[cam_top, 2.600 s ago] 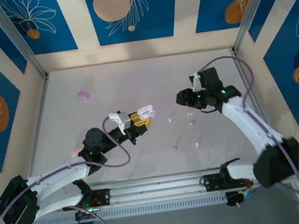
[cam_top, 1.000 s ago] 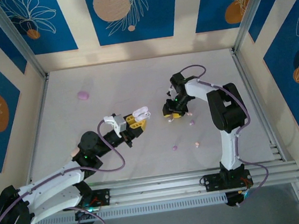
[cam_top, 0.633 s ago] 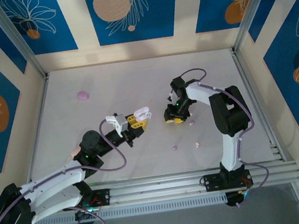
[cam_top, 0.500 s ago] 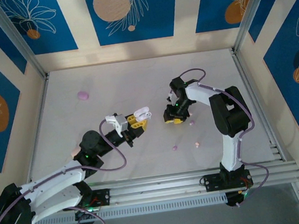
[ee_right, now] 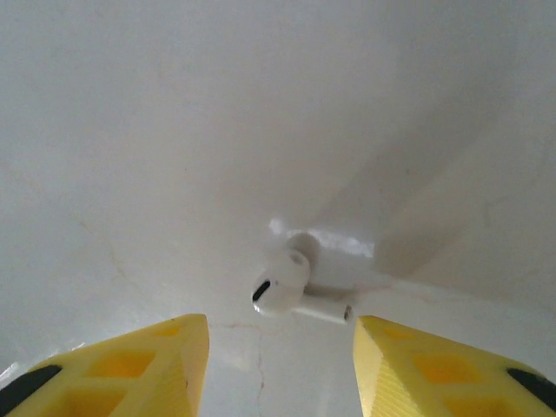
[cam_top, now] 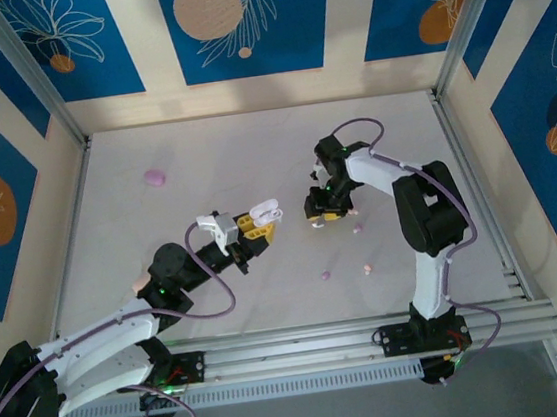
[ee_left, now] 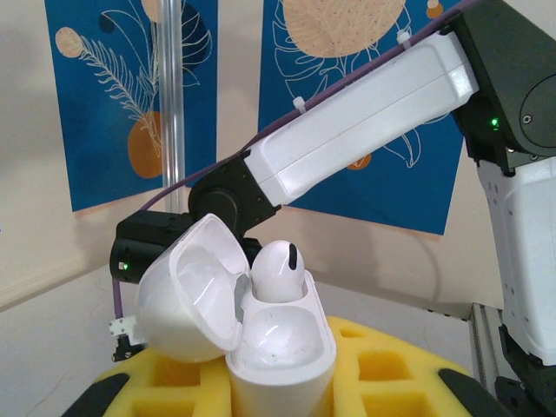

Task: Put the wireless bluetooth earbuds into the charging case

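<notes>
White stemmed plastic earbud [ee_right: 282,287] lies on pale table [ee_right: 130,130], just ahead of gap between your right gripper's [ee_right: 280,369] yellow fingers; jaws part-open, nothing gripped. Your left gripper [cam_top: 259,222] clamped on glossy white charging case [ee_left: 280,347], lid [ee_left: 187,300] flipped open, second white earbud [ee_left: 276,271] seated upright inside.

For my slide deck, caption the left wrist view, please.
Left gripper holds an open white charging case with one white earbud seated inside.
</notes>
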Action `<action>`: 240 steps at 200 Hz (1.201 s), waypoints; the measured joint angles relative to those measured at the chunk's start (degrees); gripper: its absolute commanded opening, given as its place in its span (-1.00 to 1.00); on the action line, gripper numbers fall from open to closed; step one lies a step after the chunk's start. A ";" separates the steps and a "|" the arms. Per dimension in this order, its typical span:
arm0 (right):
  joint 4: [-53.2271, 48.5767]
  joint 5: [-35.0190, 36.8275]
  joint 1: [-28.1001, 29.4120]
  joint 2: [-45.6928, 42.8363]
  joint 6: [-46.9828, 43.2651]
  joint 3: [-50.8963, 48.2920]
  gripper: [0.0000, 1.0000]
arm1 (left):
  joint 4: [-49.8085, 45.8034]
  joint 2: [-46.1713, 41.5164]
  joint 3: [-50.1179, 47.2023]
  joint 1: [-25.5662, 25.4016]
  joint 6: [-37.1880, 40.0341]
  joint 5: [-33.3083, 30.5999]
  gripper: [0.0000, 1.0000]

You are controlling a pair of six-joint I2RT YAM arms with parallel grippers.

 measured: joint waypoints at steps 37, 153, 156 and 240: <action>0.46 -0.46 0.00 2.32 -0.02 0.09 -0.04 | 0.00 0.00 0.00 -0.04 0.00 0.00 -0.63; -0.35 -3.08 1.66 1.62 -1.14 -1.49 -0.05 | 0.00 0.00 -0.02 -0.07 0.00 0.00 -0.63; -0.46 -3.13 1.86 1.53 -1.16 -1.55 -0.05 | 0.00 0.00 -0.02 -0.07 -0.02 0.00 -0.63; -1.07 -4.76 4.13 0.98 -2.16 -2.19 -0.05 | 0.02 0.00 -0.33 -0.07 -0.02 0.00 -0.63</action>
